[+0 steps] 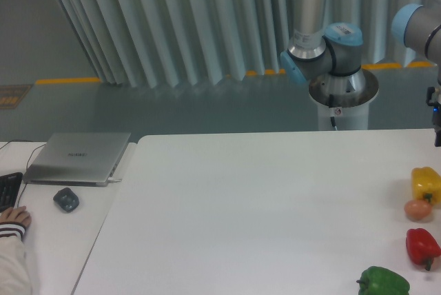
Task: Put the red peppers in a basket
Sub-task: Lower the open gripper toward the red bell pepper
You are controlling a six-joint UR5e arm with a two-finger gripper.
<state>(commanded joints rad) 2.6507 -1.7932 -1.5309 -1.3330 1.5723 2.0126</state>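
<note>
At the table's right edge you see the red pepper (422, 247) lying between a green pepper (383, 282) and a yellow pepper (426, 184), while your gripper's state cannot be told.

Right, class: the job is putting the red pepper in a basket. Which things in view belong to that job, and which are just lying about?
Belongs to the job:
red pepper

Just lying about:
yellow pepper
green pepper
small orange-pink fruit
laptop
mouse
keyboard

No basket is in view.
</note>
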